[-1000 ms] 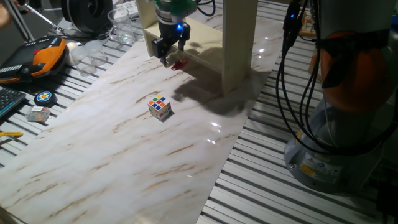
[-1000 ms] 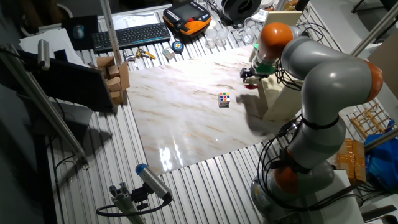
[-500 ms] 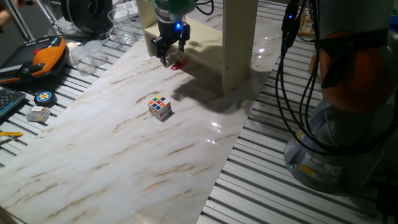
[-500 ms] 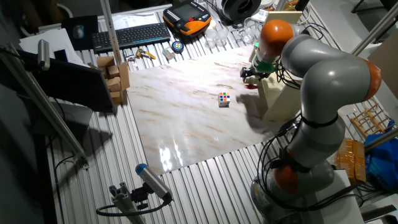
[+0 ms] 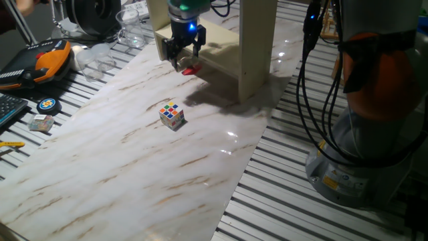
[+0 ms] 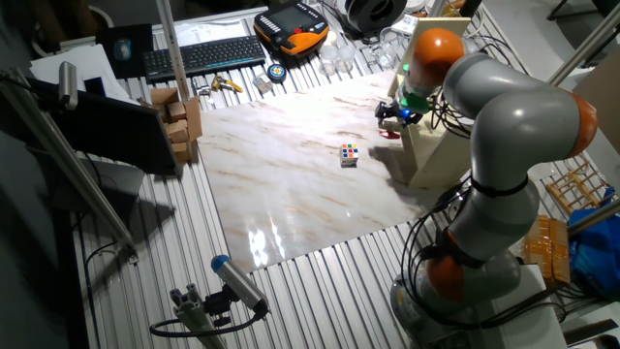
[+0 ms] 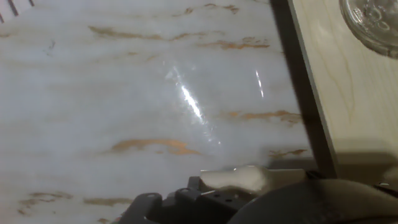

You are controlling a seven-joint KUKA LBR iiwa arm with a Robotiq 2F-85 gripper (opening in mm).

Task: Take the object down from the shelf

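The object, a small red piece (image 5: 191, 69), is held in my gripper above the marble tabletop (image 5: 134, 167), in front of the cream shelf (image 5: 256, 47). My gripper (image 5: 182, 59) hangs above the marble, fingers apart and the object between them. From the other fixed view the gripper (image 6: 394, 112) sits at the front corner of the shelf (image 6: 433, 145), with the red piece (image 6: 391, 134) in it. The hand view shows marble, a pale shelf board (image 7: 348, 112), a glass dish and my gripper with the pale part of the object; the red part is out of that view.
A Rubik's cube (image 5: 172, 114) stands on the marble in front of the shelf. Left of the slab are an orange-black device (image 5: 47, 57), clear glassware (image 5: 130, 27) and small tools. A glass dish (image 7: 373, 25) rests on the shelf board. The robot base (image 5: 361, 134) fills the right.
The gripper has stayed in place, holding the red piece. The cube has not moved.
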